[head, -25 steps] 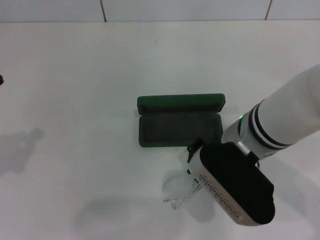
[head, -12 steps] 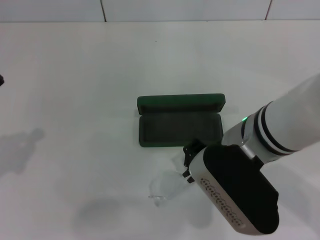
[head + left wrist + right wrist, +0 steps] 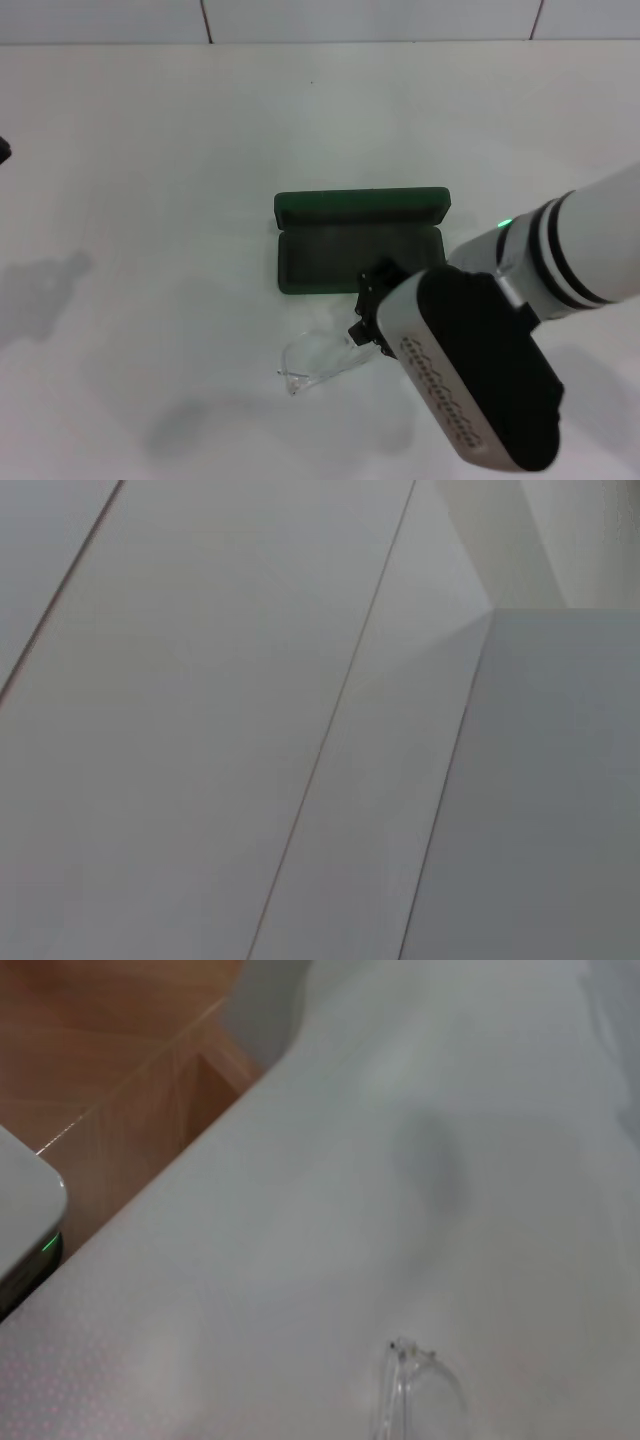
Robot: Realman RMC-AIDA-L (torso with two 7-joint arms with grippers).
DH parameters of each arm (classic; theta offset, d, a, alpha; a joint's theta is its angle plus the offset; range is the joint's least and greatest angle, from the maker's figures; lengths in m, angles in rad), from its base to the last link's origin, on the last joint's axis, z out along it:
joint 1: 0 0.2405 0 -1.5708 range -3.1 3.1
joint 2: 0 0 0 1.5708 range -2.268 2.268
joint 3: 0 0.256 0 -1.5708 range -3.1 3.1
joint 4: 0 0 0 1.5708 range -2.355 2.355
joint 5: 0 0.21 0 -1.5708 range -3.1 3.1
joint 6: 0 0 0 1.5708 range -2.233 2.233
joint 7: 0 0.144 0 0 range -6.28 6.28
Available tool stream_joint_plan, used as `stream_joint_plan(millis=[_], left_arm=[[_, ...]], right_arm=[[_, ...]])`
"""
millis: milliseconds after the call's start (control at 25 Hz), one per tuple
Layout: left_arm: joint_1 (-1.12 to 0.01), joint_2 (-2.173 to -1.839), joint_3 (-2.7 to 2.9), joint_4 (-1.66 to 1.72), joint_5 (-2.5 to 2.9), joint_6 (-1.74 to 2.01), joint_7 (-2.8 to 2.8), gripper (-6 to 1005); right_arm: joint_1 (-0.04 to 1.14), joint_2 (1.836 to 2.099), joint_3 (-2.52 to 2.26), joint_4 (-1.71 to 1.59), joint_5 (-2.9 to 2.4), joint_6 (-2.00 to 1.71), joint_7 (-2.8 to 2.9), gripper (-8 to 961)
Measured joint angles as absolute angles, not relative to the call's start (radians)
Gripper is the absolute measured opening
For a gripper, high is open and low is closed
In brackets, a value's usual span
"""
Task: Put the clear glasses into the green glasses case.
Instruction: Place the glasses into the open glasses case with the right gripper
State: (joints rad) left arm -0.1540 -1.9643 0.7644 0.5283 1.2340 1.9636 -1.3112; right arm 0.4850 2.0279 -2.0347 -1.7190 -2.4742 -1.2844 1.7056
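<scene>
The green glasses case [image 3: 360, 255] lies open in the middle of the white table, its lid [image 3: 361, 207] standing up at the far side and its dark inside facing up. My right gripper [image 3: 366, 322] hovers just in front of the case's near right edge, shut on the clear glasses [image 3: 318, 360]. They hang out to the left of the fingers, above the table, with a faint shadow below. One clear end of the glasses [image 3: 400, 1392] shows in the right wrist view. Only a dark sliver of the left arm [image 3: 3, 151] shows at the far left edge.
The white table [image 3: 150, 150] runs back to a tiled wall [image 3: 370, 18]. In the right wrist view the table's edge gives way to a wooden floor [image 3: 110, 1040], and a white body with a green light [image 3: 44, 1244] sits at the side.
My right gripper has carried the clear glasses to the left and farther back, closer to the case's near edge. The case has not moved.
</scene>
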Motion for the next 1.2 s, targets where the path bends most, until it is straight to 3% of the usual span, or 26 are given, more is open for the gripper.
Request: stream_joint_plan(millis=[600,840,960,1200], left_arm=[[-0.183,-1.950,0.772,0.535,1.251,1.963,-1.320,49],[-0.179,-1.950,0.771,0.535,1.252,1.964,-1.318,49],[-0.172,-1.951,0.769,0.534,1.252,1.964,-1.317,49],[-0.170,-1.954,0.770,0.532,1.252,1.965,-1.316,49]], right_arm=[[0.680,2.028,-2.117,-1.513,-2.485,-1.169,1.811,156],[0.699,2.028,-2.126,-1.478,-2.472,-1.166,1.811,364],[0.698,2.028,-2.141,-1.477,-2.469,-1.165,1.812,601],[0.694,2.028,-2.153,-1.475,-2.458,-1.154,1.812,592]])
